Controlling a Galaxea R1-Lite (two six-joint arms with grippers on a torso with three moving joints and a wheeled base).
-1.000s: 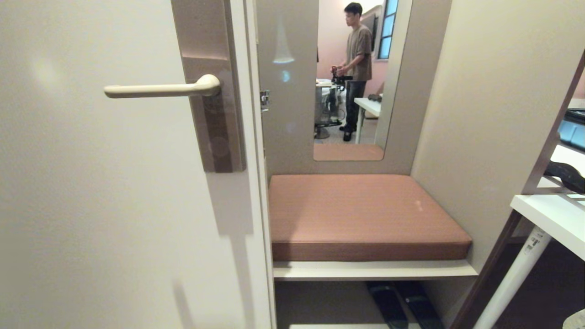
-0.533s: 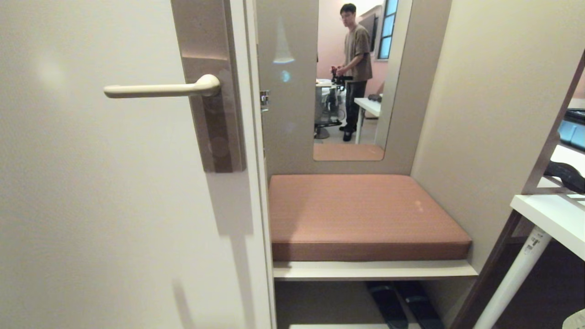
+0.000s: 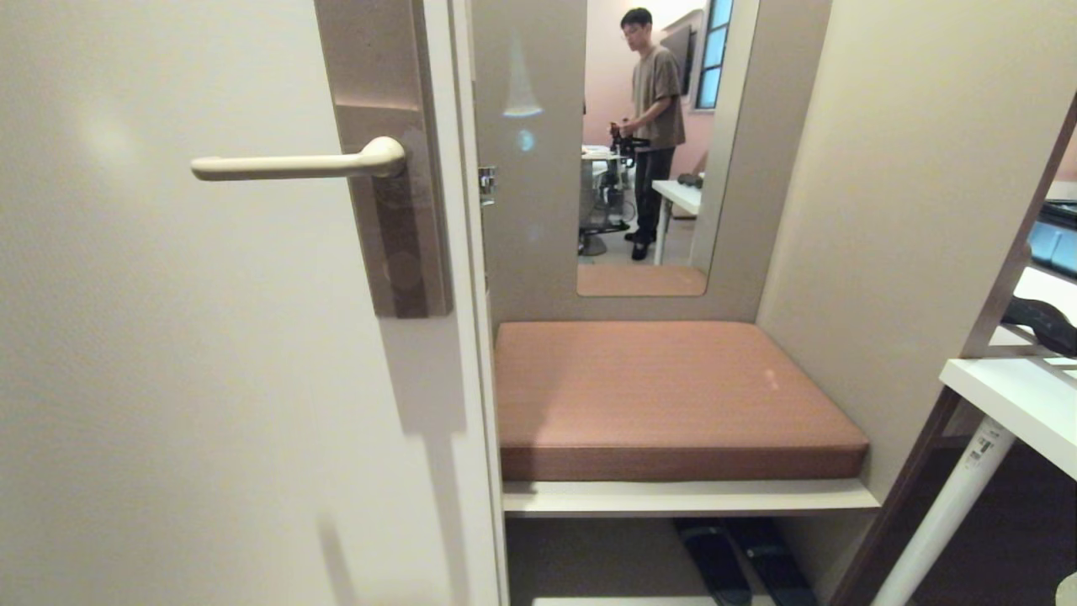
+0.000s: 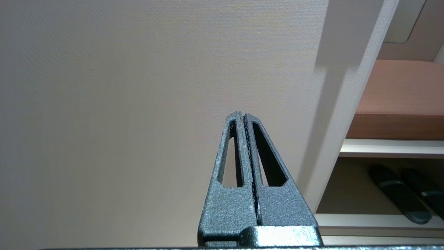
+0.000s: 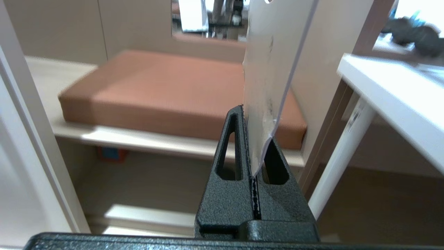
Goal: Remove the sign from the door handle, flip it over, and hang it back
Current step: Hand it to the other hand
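Two grippers are pressed shut. Left gripper point(image 4: 245, 116) holds nothing, its tips near the bare door point(image 4: 138, 69). Handle point(image 3: 294, 164) carries no sign. Right gripper point(image 5: 247, 114) pinches the sign point(image 5: 270, 62) by its lower edge; the white card stands up from between the fingers, above the cushion point(image 5: 156, 86).

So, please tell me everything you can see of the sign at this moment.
The sign appears in the right wrist view, and a small bit of it at the bottom right corner of the head view. It is a thin, flat, pale card, seen almost edge-on, with a rounded lower corner and a light edge line. The right gripper is shut on its lower end, and the card stands up from the fingers. No print can be read, and its top runs out of view. It is off the door handle, which is bare.
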